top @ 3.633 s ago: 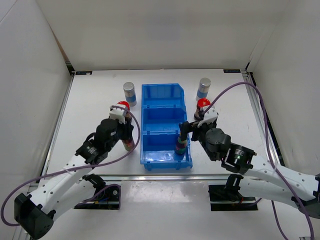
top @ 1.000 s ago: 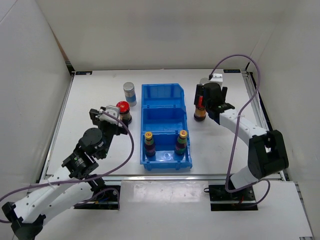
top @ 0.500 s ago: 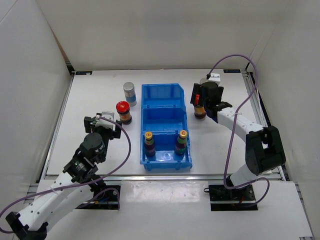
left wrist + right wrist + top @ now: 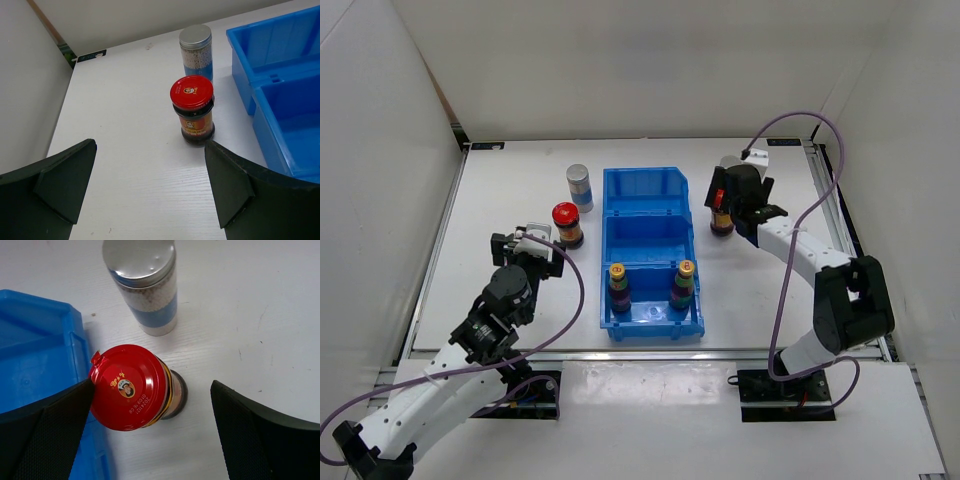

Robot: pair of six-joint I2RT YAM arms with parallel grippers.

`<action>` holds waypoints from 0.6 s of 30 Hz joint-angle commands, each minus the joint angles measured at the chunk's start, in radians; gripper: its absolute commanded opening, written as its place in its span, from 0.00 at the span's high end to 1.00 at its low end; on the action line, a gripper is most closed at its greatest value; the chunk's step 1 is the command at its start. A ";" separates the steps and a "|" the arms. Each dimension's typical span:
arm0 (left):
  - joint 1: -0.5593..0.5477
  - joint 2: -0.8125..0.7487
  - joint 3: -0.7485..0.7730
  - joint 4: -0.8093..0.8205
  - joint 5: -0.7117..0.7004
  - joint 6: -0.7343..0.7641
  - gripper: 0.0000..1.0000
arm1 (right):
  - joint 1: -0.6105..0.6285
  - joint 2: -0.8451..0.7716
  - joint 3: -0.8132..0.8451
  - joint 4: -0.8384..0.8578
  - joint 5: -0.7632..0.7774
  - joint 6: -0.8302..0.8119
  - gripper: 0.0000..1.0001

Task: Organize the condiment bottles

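A blue bin stands mid-table, with two slim yellow-capped bottles upright in its near compartment. To its left stand a red-lidded jar and, behind it, a silver-capped shaker. My left gripper is open, short of that jar and holding nothing. To the right of the bin, my right gripper is open and straddles the other red-lidded jar. Its left finger sits close to the lid. The second shaker stands just behind this jar.
The bin's middle and far compartments hold nothing. Its right wall runs right beside the right jar, and its left wall stands a little right of the left jar. White enclosure walls rise on three sides.
My left gripper has drawn back from the left red-lidded jar toward the near left. The right gripper has moved from the bin's right edge to over the right jar, coming lower.
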 commanded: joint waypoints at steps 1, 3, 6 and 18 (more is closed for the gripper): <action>0.006 -0.002 -0.009 0.021 -0.010 0.003 0.00 | -0.011 -0.019 -0.019 -0.135 0.083 0.047 0.00; 0.006 -0.002 -0.009 0.021 -0.010 0.003 0.00 | -0.011 -0.030 -0.031 -0.145 0.094 0.057 0.00; 0.006 -0.002 -0.009 0.021 -0.001 0.003 0.00 | -0.020 -0.053 -0.044 -0.132 0.094 0.057 0.00; 0.006 -0.002 -0.018 0.030 -0.001 0.003 0.00 | -0.020 -0.161 -0.055 -0.060 0.045 0.015 0.00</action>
